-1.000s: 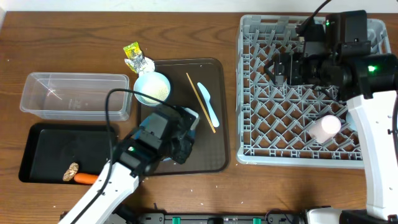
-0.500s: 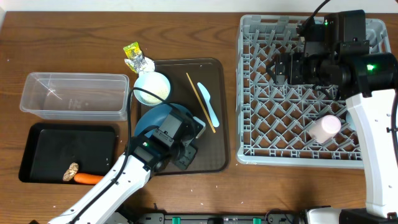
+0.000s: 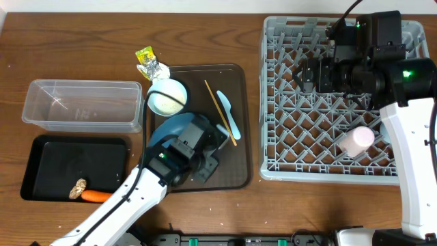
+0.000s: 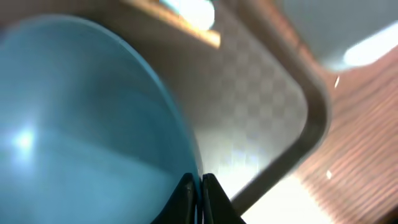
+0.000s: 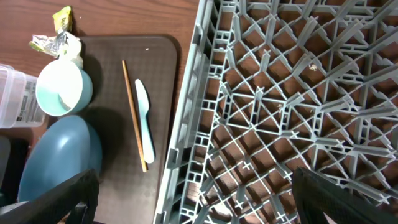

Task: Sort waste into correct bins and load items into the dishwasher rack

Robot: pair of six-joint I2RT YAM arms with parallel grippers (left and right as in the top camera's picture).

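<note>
Overhead view of a wooden desk [image 3: 205,34] with two robot arms.

At 9 o'clock sits a clear plastic tub [image 3: 83,104]. Just below it, at 8 o'clock, a shallow black tray [image 3: 41,160] holds a brown lumpy food piece [image 3: 79,188] and an orange carrot [image 3: 97,197], touching each other near the tray's bottom edge.

In the centre, a brown serving tray [image 3: 235,85] carries a bowl [image 3: 167,97] at its 10 o'clock corner, a blue bowl [image 3: 169,130] just below it, and a thin wooden stick [image 3: 220,111] beside a pale-blue knife [image 3: 229,114]. A crumpled yellow-green and silver wrapper [image 3: 150,63] lies on the desk at 11 o'clock of the upper bowl, just beside it.

At 3 o'clock, the grey dishwasher rack [image 3: 287,137] holds a pink cup [image 3: 358,139], lying on its side towards the rack's 4 o'clock corner.

The left gripper [image 4: 199,186] has its fingers pinched together on the blue bowl's rim. The right gripper [image 3: 304,75] hovers above the rack's upper half, fingers spread wide apart.

The left arm covers the blue bowl's 4 o'clock side and one end of the carrot. The right arm hides the rack's right edge. The left wrist view is blurred. Whether the white inside the upper bowl is rice cannot be told.
</note>
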